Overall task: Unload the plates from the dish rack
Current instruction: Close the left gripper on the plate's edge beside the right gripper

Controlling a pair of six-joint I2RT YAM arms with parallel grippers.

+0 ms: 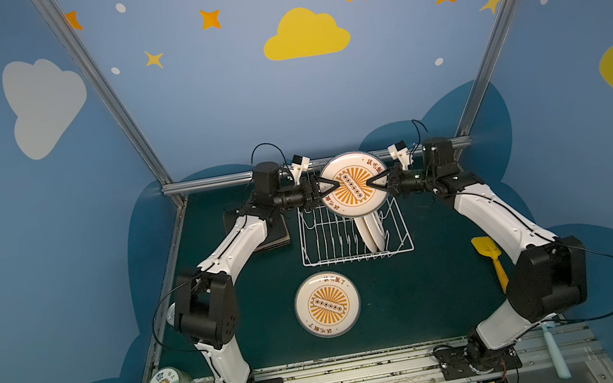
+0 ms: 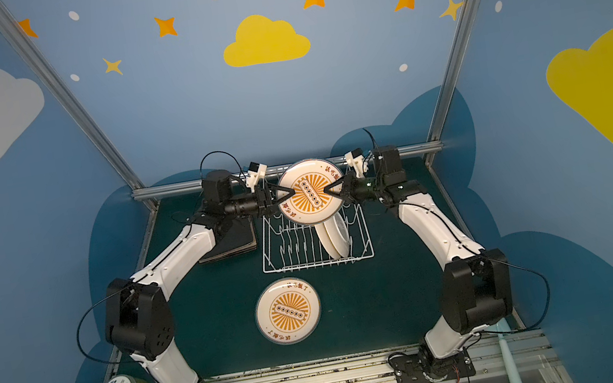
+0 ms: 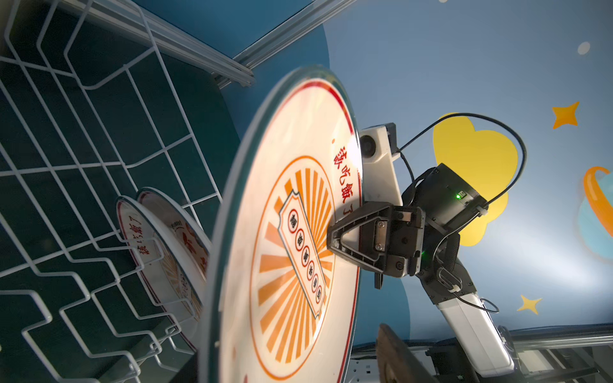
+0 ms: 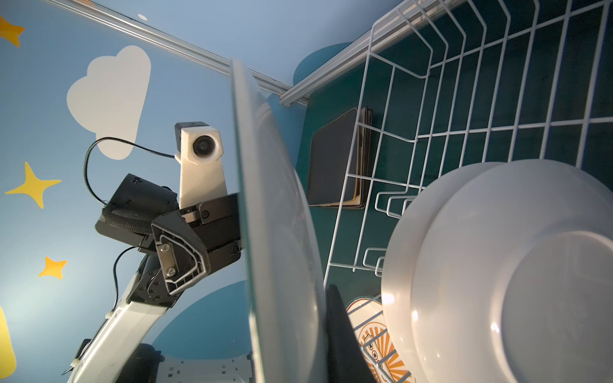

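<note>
So the right gripper (image 1: 373,183) is clamped onto the right-hand rim of a round sunburst plate (image 1: 349,168). One finger is on the printed face and the other is behind it. It has the plate up in the air, a bit tilted, with the face toward the top camera.

The left gripper (image 1: 332,187) comes in from the opposite side and straddles the plate's left rim. Its tips point at the right gripper's tips across the orange print. Honestly I can't tell if the left one is actually pinching or just sitting around the edge with some slack. In the right wrist view, one of its fingers (image 4: 189,238) looks to stand a little off the plate.

Straight below both grippers is the dish rack (image 1: 350,259), sitting on the green table (image 1: 418,287). In it, two more round plates (image 1: 372,232) stand on edge and lean together, under the right gripper's side of the held plate.

Below the left gripper's wrist, just beside the rack, there's a stack of black-covered notebooks (image 1: 274,236), partly hidden under the arm. Then there's a second sunburst plate (image 1: 328,304) lying flat and face up on the table. It's well below the grippers, out toward the arm bases and clear of the rack. A yellow spatula (image 1: 491,258) lies out on the right gripper's side, next to that arm's elbow.
</note>
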